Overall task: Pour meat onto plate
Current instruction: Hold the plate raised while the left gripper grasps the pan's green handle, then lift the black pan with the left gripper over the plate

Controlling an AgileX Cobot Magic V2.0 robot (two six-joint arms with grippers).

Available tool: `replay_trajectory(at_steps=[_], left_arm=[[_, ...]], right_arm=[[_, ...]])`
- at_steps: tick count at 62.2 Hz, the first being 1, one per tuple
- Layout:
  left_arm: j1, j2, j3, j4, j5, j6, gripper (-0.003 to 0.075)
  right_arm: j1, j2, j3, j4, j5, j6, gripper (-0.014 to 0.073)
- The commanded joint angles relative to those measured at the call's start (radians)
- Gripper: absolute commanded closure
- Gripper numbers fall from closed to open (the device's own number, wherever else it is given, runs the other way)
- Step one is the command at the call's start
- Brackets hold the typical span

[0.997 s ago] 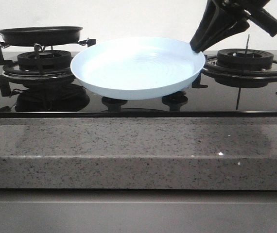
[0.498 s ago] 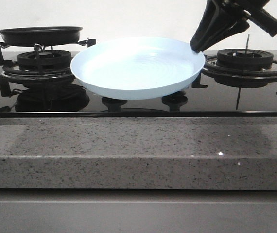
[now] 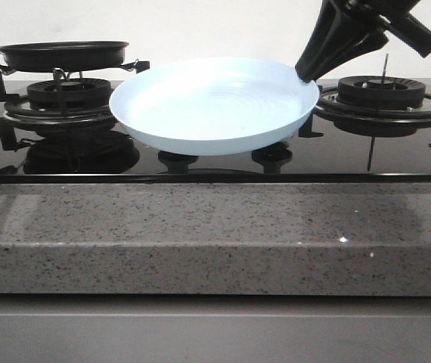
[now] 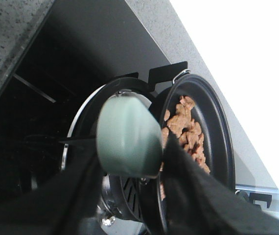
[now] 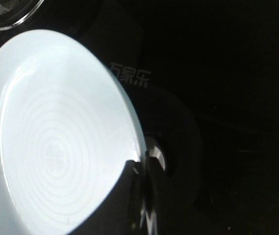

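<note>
Two holds: right end effector (image 3: 304, 74) clamps the plate (image 3: 212, 106); left one's fingers straddle the pan handle (image 4: 127, 137), meat (image 4: 184, 132) beyond, closure unclear

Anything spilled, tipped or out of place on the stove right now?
Nothing spilled. The meat is all inside the frying pan on the left burner. One oddity: the plate is off the cooktop, tilted toward the camera, with the right gripper at its rim.
</note>
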Motion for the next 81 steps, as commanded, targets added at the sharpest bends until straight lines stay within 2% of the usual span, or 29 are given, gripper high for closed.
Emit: replay_trajectory(at_steps=[1,9,25,37,57,81], left_arm=[[0.004,-0.051,-0.034,-0.062,-0.012,0.003,0.0526],[0.004,-0.051,-0.034,-0.066,-0.02,0.003,0.0563],[0.004,-0.051,-0.034,-0.068,-0.026,0.003,0.0739],[0.004,-0.051,-0.034,-0.081,0.016,0.015,0.0741],[0.051,-0.055,-0.034,-0.259,0.172,0.105,0.0741],[0.059,-0.158,-0.034,-0.304,0.216,0.159,0.0741]], right_arm=[[0.0,-0.051,-0.023,0.045,-0.022,-0.012,0.0645],[0.0,-0.051,-0.023,0.045,-0.022,-0.012,0.0645],[0.0,-0.051,-0.023,0.045,-0.022,-0.012,0.0645],[0.0,-0.051,-0.023,0.045,-0.022,-0.012,0.0645],[0.0,-0.051,-0.023,0.045,-0.022,-0.012,0.0645],[0.0,-0.051,-0.023,0.045,-0.02,-0.012,0.0645]])
